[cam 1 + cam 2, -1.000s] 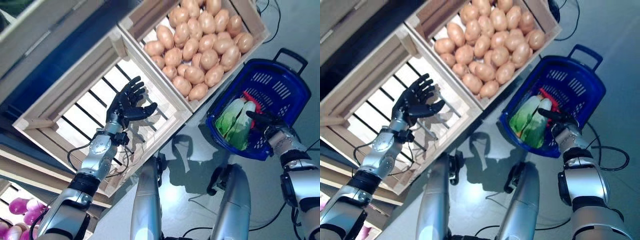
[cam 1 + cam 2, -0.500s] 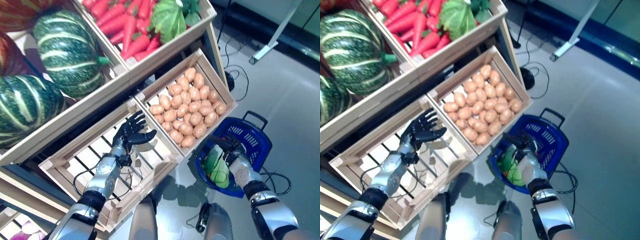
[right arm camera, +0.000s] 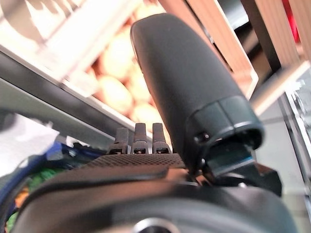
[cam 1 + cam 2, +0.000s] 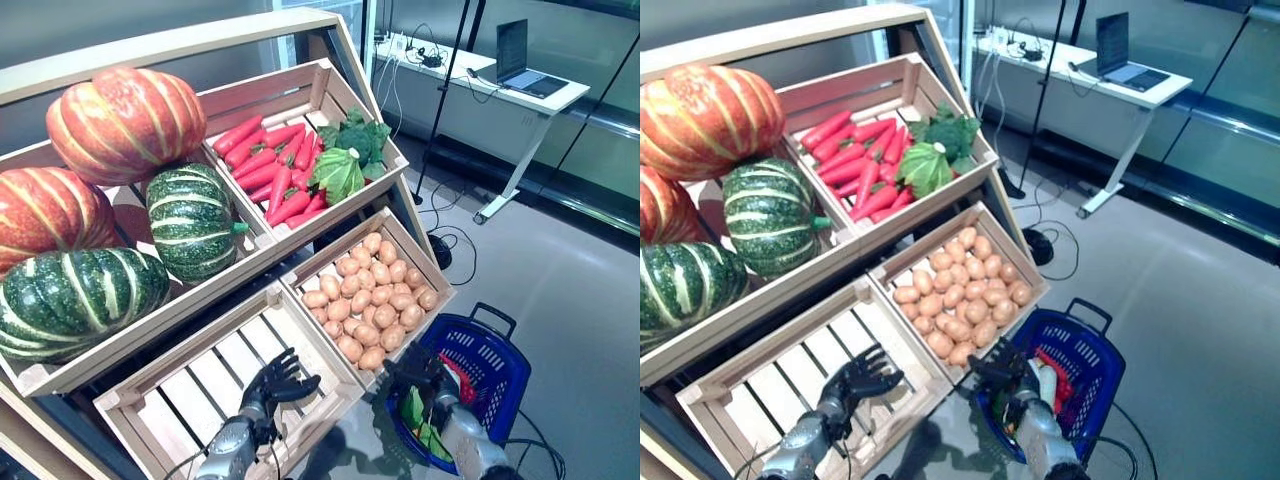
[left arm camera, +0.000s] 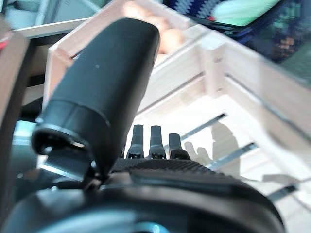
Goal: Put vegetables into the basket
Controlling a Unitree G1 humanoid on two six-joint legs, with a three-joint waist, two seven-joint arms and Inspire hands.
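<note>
Nearest me on the left sits a slatted wooden crate (image 4: 200,390); a second crate (image 4: 425,262) stands just to its right; a third crate (image 4: 270,85) sits higher and farther back on the sloping wooden stand (image 4: 180,35); far to my right a white table (image 4: 470,75) carries an open laptop (image 4: 525,60); cables (image 4: 440,215) trail over the grey floor (image 4: 570,280) beneath it.
</note>
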